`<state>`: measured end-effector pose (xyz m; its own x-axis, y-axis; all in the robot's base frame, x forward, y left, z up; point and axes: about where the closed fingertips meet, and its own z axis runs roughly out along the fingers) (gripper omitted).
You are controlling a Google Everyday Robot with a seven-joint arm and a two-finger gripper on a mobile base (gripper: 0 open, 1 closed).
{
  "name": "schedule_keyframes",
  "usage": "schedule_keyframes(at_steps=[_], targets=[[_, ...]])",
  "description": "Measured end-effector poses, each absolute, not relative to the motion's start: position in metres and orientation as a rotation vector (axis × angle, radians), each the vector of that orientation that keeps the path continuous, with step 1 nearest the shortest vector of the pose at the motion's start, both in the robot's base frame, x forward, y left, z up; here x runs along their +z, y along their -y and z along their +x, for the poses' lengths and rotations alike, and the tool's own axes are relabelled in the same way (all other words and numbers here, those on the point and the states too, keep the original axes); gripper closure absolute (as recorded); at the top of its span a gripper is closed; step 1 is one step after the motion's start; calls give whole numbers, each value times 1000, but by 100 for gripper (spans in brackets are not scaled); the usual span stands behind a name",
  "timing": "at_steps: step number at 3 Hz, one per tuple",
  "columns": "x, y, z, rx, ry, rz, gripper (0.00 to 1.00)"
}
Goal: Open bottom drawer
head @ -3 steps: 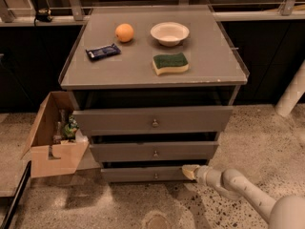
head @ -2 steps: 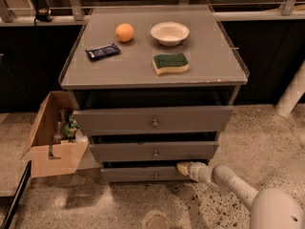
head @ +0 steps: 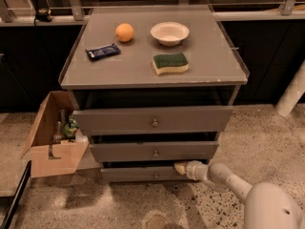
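From five o'clock the arm (head: 224, 178) reaches in, its gripper (head: 181, 167) at the top edge of the bottom drawer (head: 138, 174), two o'clock of the knob (head: 156, 175); open or closed, I cannot tell. The drawer looks barely out; the next move seems to be a straight pull toward six o'clock.

Box (head: 52, 151) L of cabinet (head: 143, 73) — gripper (head: 181, 167) at top edge of bottom drawer (head: 136, 174), R of knob (head: 156, 175).

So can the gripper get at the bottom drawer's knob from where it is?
Probably yes. The gripper sits at the top edge of the bottom drawer, close beside its knob, with nothing between them.
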<state>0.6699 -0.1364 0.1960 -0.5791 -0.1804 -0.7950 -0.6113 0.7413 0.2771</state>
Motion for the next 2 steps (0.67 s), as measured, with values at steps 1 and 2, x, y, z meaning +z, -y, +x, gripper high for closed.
schedule_keyframes(at_steps=[1, 2], targets=[[189, 133, 670, 710, -2204, -611, 100], [191, 133, 670, 712, -2209, -613, 100]])
